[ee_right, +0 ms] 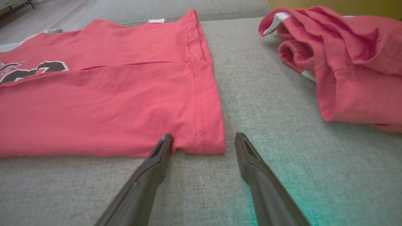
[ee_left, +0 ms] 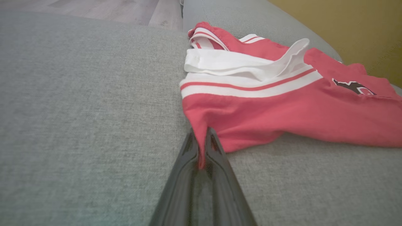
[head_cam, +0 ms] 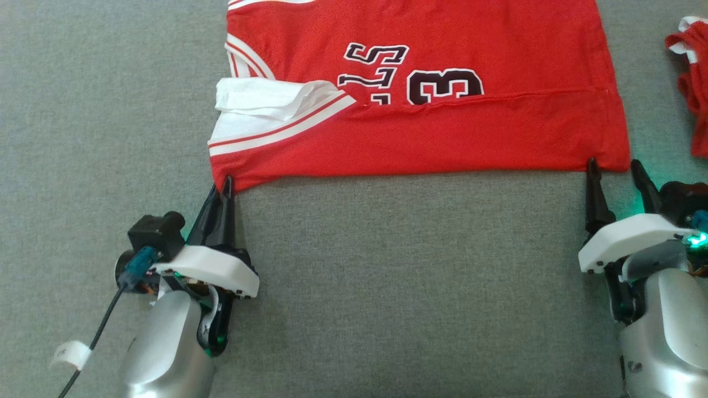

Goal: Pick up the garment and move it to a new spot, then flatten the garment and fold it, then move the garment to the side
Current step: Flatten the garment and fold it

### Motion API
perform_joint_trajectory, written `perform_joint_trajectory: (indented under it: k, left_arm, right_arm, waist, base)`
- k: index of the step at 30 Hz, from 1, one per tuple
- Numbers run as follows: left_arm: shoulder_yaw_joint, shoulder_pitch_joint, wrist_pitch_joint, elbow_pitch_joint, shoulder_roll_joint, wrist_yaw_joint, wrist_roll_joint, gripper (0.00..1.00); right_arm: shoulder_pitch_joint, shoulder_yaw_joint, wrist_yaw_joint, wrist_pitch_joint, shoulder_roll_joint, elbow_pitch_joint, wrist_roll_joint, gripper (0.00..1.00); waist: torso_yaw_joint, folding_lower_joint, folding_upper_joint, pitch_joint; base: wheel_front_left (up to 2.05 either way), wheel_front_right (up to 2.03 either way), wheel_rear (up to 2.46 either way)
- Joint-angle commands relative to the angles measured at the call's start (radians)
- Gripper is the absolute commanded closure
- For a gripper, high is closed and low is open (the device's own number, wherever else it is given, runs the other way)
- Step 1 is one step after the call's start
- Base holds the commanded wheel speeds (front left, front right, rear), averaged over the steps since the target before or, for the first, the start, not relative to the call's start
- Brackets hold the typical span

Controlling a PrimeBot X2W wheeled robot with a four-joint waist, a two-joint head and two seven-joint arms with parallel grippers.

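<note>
In the head view, a red basketball jersey (head_cam: 420,132) with black, white-edged numerals lies flat on a grey sofa cushion (head_cam: 387,276), one long edge doubled over away from the robot. White armhole trim (head_cam: 265,102) bunches at its left end. The left gripper (head_cam: 225,187) has its two dark fingers pressed together on the jersey's near-left corner, pinching the cloth. The right gripper (head_cam: 614,166) sits at the near-right corner with its fingers spread wide, one at the jersey's near edge and one just past the corner, holding nothing. A second red garment (head_cam: 691,83) lies crumpled near the right edge, apart from the jersey.

In the left wrist view, the fingers (ee_left: 216,157) meet around a small peak of red fabric pulled from the jersey's corner. The rest of the jersey (ee_left: 282,110) spreads away to the right across the cushion. A wooden floor (ee_left: 110,9) and a yellow wall (ee_left: 345,25) show beyond.

In the right wrist view, the jaws stand fully apart. The left fingertip (ee_right: 165,144) touches the stitched hem at the jersey's (ee_right: 110,103) near edge, while the other finger rests over bare cushion beside the corner. The second red garment (ee_right: 345,69) is heaped to the right.
</note>
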Motion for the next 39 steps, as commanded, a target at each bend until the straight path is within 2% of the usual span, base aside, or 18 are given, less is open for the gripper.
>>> perform_joint_trajectory:
  k: [1,2,3,4,5,19,28,34,39]
  left_arm:
    - [0.017,-0.008,0.003,-0.02,0.027,-0.006,-0.001,1.0]
    - [0.014,-0.007,0.003,-0.023,0.028,-0.006,0.0,1.0]
    - [0.012,-0.007,0.003,-0.026,0.029,-0.006,0.001,1.0]
    - [0.01,-0.006,0.003,-0.029,0.03,-0.006,0.002,1.0]
    - [0.007,-0.005,0.002,-0.031,0.032,-0.006,0.003,1.0]
    - [-0.011,0.103,0.017,-0.139,0.074,0.009,0.007,1.0]
    - [-0.042,0.309,0.076,-0.314,0.104,0.052,0.015,1.0]
    - [-0.056,0.44,0.123,-0.417,0.11,0.081,0.0,1.0]
    - [-0.069,0.49,0.152,-0.438,0.102,0.087,-0.022,1.0]
  right_arm:
    - [-0.019,0.009,-0.001,0.015,0.007,-0.016,-0.013,0.0]
    - [-0.019,0.006,-0.001,0.021,0.008,-0.014,-0.015,0.09]
    - [-0.018,0.004,-0.001,0.024,0.009,-0.014,-0.013,0.52]
    - [-0.017,0.007,-0.001,0.026,0.01,-0.014,-0.007,0.73]
    - [-0.014,0.012,-0.001,0.03,0.011,-0.014,0.003,1.0]
    - [0.108,-0.003,-0.001,0.069,-0.024,-0.117,0.101,1.0]
    - [0.324,-0.005,-0.001,0.125,-0.08,-0.289,0.164,1.0]
    - [0.474,-0.034,-0.001,0.173,-0.083,-0.411,0.188,1.0]
    - [0.533,-0.043,-0.001,0.204,-0.075,-0.453,0.202,1.0]
  waist:
    - [0.005,0.0,0.0,0.001]
    - [0.007,0.0,0.0,0.0]
    - [0.009,0.0,0.0,-0.001]
    - [0.011,0.0,0.0,-0.003]
    - [0.013,0.0,0.0,-0.006]
    - [0.03,0.0,0.0,-0.078]
    - [0.023,0.0,0.0,-0.131]
    - [0.022,0.0,0.0,-0.156]
    - [0.018,0.0,0.0,-0.168]
  base:
    - [0.0,0.0,0.0]
    - [0.0,0.0,0.0]
    - [0.0,0.0,0.0]
    - [0.0,0.0,0.0]
    - [0.0,0.0,0.0]
    - [0.0,0.0,0.0]
    - [0.0,0.0,0.0]
    - [0.0,0.0,0.0]
    - [0.0,0.0,0.0]
